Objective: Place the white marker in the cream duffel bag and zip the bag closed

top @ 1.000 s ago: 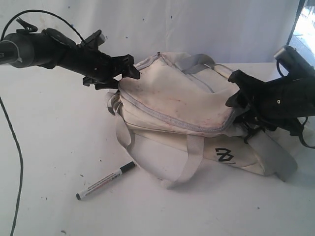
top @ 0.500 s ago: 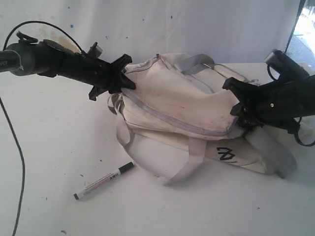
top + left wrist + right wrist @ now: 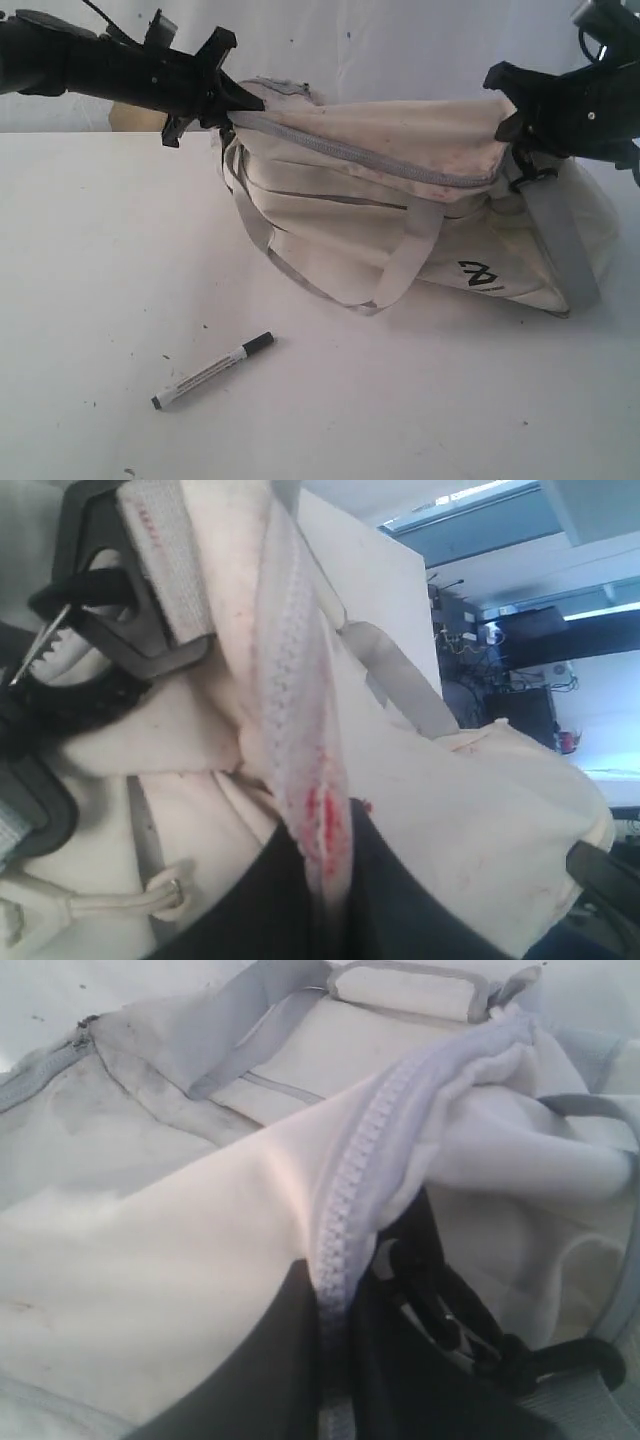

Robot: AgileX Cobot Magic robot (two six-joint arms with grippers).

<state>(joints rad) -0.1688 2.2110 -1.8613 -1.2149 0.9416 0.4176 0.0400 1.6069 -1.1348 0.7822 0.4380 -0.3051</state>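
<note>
The cream duffel bag hangs stretched between my two grippers, its grey zipper trim pulled taut along the top. My left gripper is shut on the bag's left end, pinching the zipper edge between its black fingers. My right gripper is shut on the right end, clamping the zipper trim beside a black clip. The white marker, black cap toward the bag, lies flat on the table in front, apart from both grippers.
A white table carries everything, with a white backdrop behind. Grey webbing handles droop down the bag's front, and the grey strap hangs at its right end. A black logo marks the lower right.
Both grippers have risen and spread apart, lifting the bag's top and stretching the zipper line straight. The bag now stands taller. The marker has stayed in place.
</note>
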